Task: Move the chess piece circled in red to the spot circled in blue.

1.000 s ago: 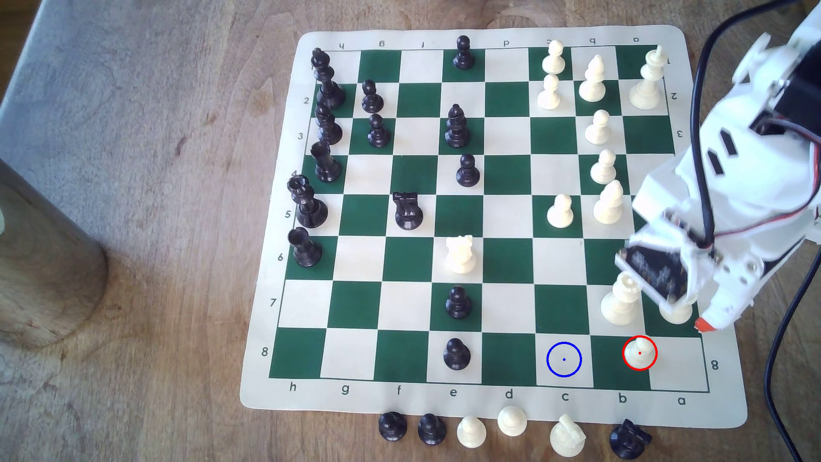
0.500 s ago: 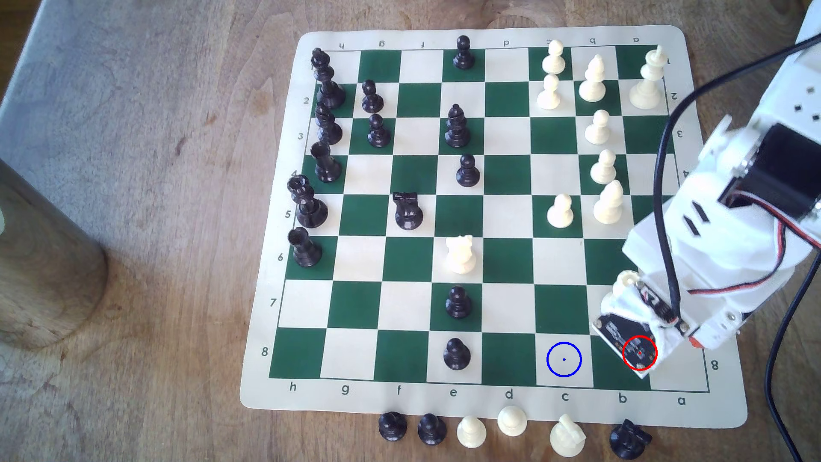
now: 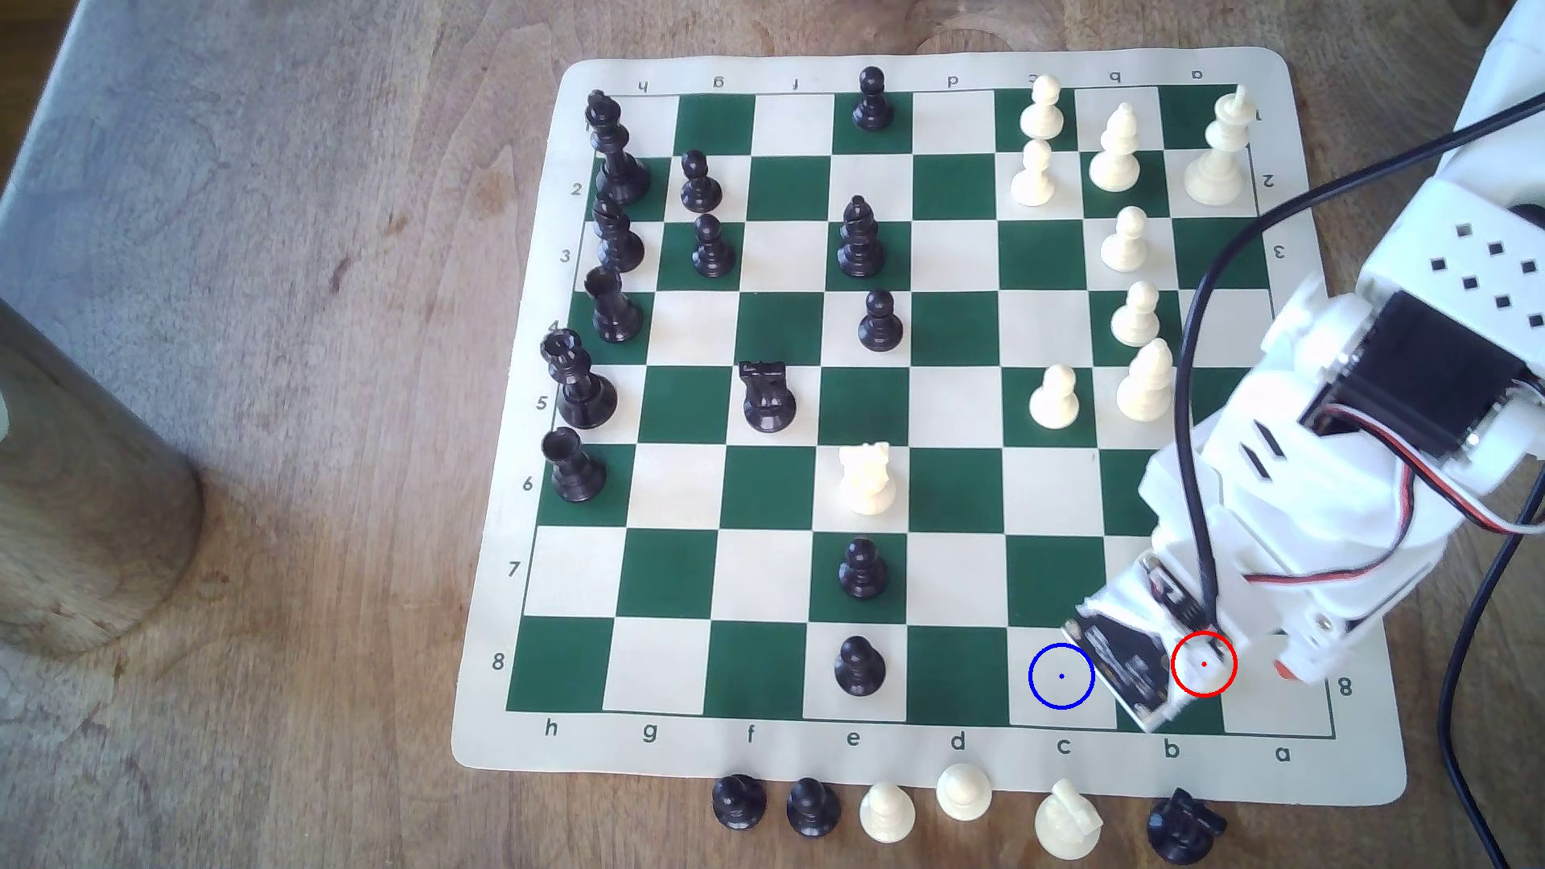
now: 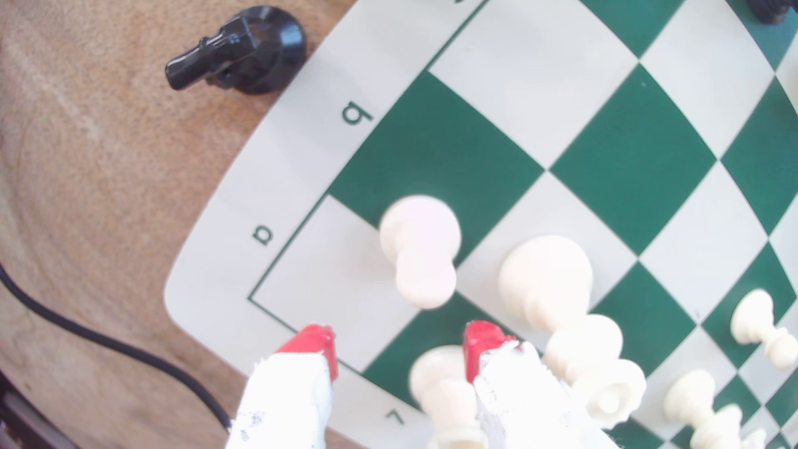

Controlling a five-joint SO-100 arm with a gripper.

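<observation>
In the wrist view the chess piece [image 4: 421, 252], a small cream pawn with a ball head, stands upright on the dark green b8 square. My gripper [image 4: 397, 345] is open, its red-tipped fingers [image 4: 313, 347] just short of the pawn, with nothing between them. In the exterior view the wrist covers the red ring [image 3: 1204, 664] and hides the pawn; one red fingertip [image 3: 1283, 668] shows over the a8 corner square. The spot [image 3: 1062, 676], a cream square with a blue ring and dot, lies bare one square to the exterior view's left of the wrist.
A tall cream piece [image 4: 546, 280] stands on b7 close beside the pawn, and another cream piece [image 4: 444, 388] sits by one finger. Captured pieces [image 3: 961, 790] line the mat's near edge, with a black knight [image 3: 1183, 823] lying there. A black cable [image 3: 1463, 668] hangs at the exterior view's right.
The arm has come down toward the board. Its wrist now covers the red-ringed pawn, which showed one second ago.
</observation>
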